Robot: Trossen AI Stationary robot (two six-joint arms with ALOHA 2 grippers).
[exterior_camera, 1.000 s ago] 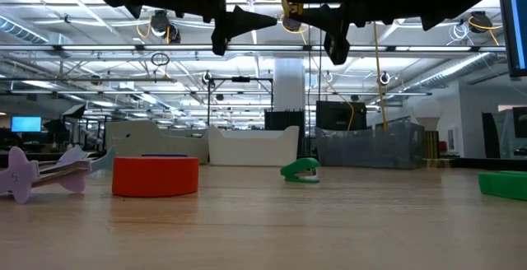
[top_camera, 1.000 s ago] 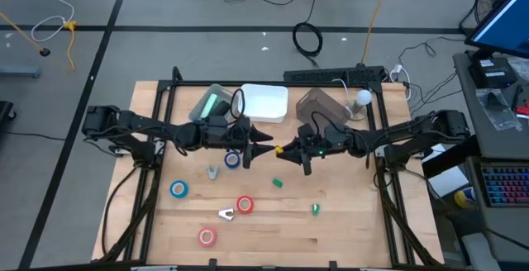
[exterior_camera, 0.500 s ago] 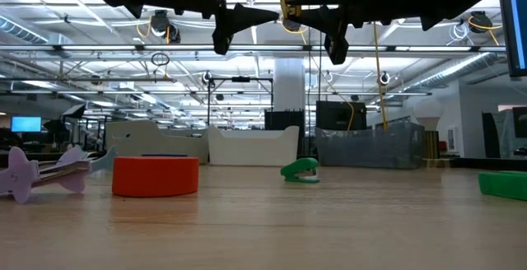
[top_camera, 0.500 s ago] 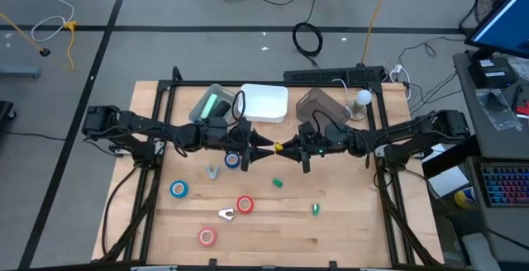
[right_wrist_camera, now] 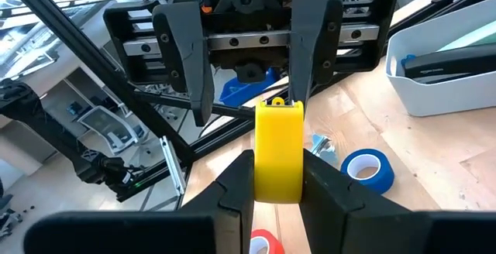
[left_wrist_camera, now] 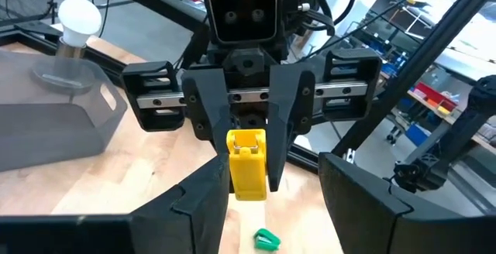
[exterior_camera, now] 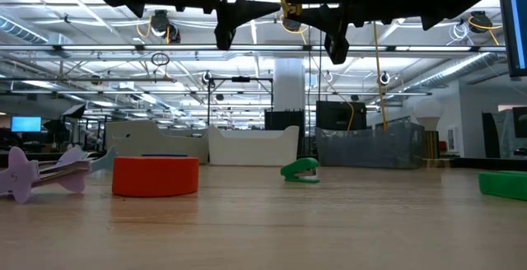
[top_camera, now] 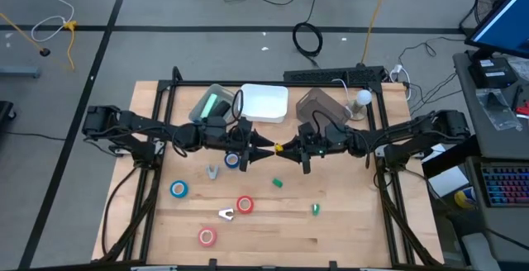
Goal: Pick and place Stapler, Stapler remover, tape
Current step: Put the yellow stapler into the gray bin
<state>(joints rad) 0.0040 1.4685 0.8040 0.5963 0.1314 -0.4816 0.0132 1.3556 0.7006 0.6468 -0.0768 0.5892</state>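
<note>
High view: the two arms meet nose to nose above mid-bench, as half a second ago; over the last second the left gripper (top_camera: 263, 148) has edged upward. The yellow stapler (top_camera: 279, 148) sits between them, long axis upright, across the line of the arms. On the bench (top_camera: 355, 230): blue tape rolls (top_camera: 178, 189) (top_camera: 232, 160), red tape rolls (top_camera: 245, 205) (top_camera: 207, 236), green staplers (top_camera: 278, 183) (top_camera: 315, 210), and a stapler remover (top_camera: 226, 214).

Low view: both grippers hang high above the bench; the left one's tips reach the stapler (exterior_camera: 287, 6).

Left wrist view: right jaws clenched on the stapler (left_wrist_camera: 247, 163), its free side facing the left gripper.

Right wrist view: left jaws released, spread wide either side of the stapler's (right_wrist_camera: 278, 152) far side. No legible writing.
</note>
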